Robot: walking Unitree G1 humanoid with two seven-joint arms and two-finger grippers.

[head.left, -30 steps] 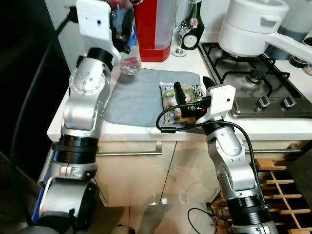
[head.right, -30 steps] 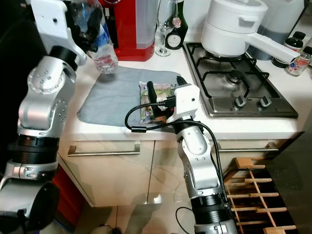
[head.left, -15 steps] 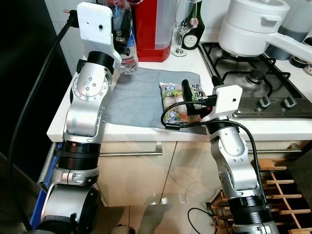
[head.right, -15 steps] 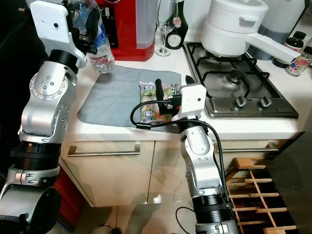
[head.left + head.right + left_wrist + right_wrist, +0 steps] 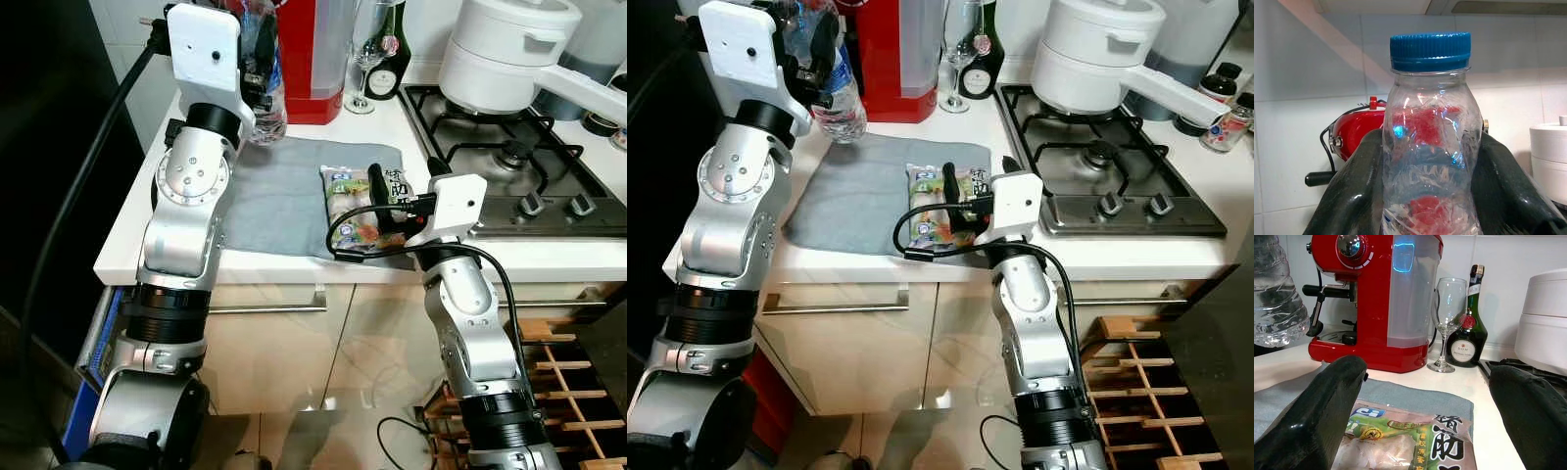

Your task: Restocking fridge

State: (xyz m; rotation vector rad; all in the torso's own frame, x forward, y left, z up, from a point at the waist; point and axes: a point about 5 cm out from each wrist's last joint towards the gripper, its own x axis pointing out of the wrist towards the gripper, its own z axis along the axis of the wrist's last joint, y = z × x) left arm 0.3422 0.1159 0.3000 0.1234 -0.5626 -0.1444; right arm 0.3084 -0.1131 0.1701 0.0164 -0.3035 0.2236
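Note:
My left gripper [image 5: 257, 59] is shut on a clear plastic water bottle [image 5: 1430, 137] with a blue cap. It holds the bottle upright, just above the back left corner of the grey cloth [image 5: 274, 196]. A packet of food [image 5: 355, 201] with green print lies on the cloth's right half. My right gripper [image 5: 402, 191] is open low over the packet, one black finger [image 5: 1327, 416] on each side of it. The packet's label [image 5: 1410, 440] lies between the fingers.
A red coffee machine [image 5: 309, 59], a wine glass [image 5: 367, 59] and a dark bottle [image 5: 390, 59] stand at the counter's back. To the right is the gas hob [image 5: 500, 147] with a white pot [image 5: 505, 49]. A wooden wine rack [image 5: 578, 372] stands on the floor at the lower right.
My left arm has shifted slightly right with the bottle still held. My right gripper has moved a little right, towards the packet's right edge.

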